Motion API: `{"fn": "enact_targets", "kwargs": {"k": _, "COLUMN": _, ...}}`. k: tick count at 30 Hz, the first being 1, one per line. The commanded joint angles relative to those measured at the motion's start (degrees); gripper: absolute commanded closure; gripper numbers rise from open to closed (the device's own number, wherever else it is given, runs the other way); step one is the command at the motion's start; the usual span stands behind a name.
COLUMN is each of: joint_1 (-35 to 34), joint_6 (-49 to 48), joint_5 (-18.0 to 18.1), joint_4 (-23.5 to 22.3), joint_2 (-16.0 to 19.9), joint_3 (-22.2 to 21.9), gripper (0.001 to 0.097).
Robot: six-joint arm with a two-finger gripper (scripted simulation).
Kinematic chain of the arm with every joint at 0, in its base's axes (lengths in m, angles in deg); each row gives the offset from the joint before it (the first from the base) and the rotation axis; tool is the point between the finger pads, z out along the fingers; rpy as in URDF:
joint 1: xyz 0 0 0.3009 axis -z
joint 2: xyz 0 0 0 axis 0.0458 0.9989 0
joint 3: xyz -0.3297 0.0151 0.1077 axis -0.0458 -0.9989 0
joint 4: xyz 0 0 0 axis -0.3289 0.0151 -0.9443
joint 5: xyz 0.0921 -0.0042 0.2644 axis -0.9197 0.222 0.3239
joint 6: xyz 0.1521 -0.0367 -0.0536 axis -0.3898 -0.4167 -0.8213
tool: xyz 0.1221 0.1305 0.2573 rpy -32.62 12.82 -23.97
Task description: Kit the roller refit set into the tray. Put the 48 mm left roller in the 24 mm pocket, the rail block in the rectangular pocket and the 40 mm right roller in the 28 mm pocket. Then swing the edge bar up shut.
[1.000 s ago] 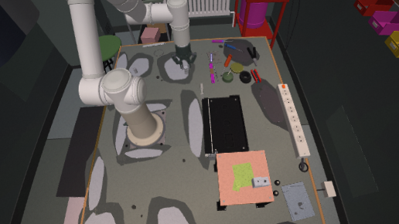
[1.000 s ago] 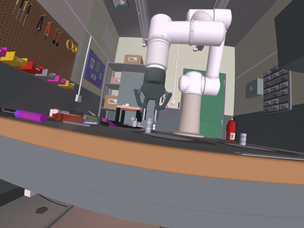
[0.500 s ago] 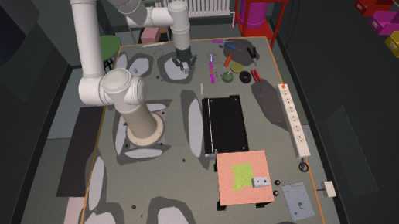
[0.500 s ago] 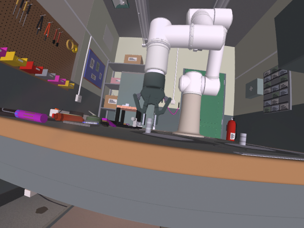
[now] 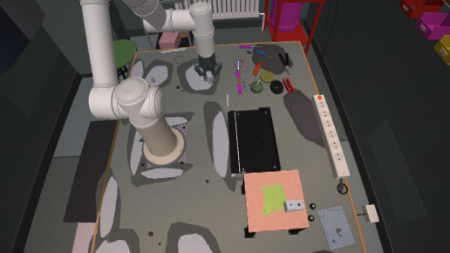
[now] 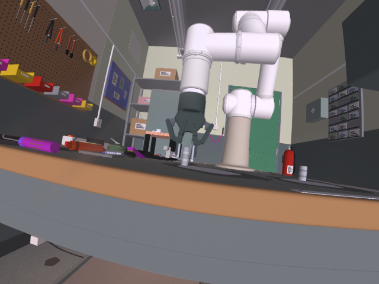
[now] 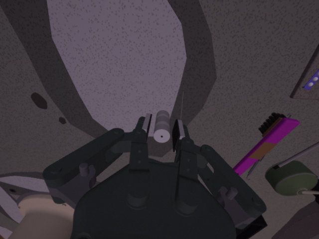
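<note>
A grey banded roller (image 7: 161, 126) stands upright on a pale patch at the far end of the bench, between the fingers of my open gripper (image 7: 161, 128), which holds nothing. From the second side camera the gripper (image 6: 185, 153) hangs straight down around the roller (image 6: 184, 156). A second grey roller (image 6: 302, 173) stands upright further left on the bench (image 5: 153, 80). The black tray (image 5: 255, 139) lies mid-bench with its edge bar along its left side. The grey rail block (image 5: 294, 205) sits on a salmon platform (image 5: 274, 200) nearer the front.
The salmon platform stands just in front of the tray. Screwdrivers, a magenta brush (image 7: 268, 141) and a green disc (image 7: 291, 177) lie right of the gripper. A white power strip (image 5: 331, 135) runs along the right edge. The arm's base (image 5: 161, 148) stands left of the tray.
</note>
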Motion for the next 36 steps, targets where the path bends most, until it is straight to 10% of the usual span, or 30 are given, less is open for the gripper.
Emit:
{"fn": "enact_targets", "kwargs": {"k": 1, "joint_1": 0.0, "joint_6": 0.0, "joint_5": 0.0, "joint_4": 0.0, "joint_2": -0.1, "joint_3": 0.0, "gripper": 0.0601}}
{"fn": "enact_targets", "kwargs": {"k": 36, "joint_1": 0.0, "joint_6": 0.0, "joint_5": 0.6, "joint_4": 0.0, "joint_2": -0.5, "joint_3": 0.1, "gripper": 0.0901}}
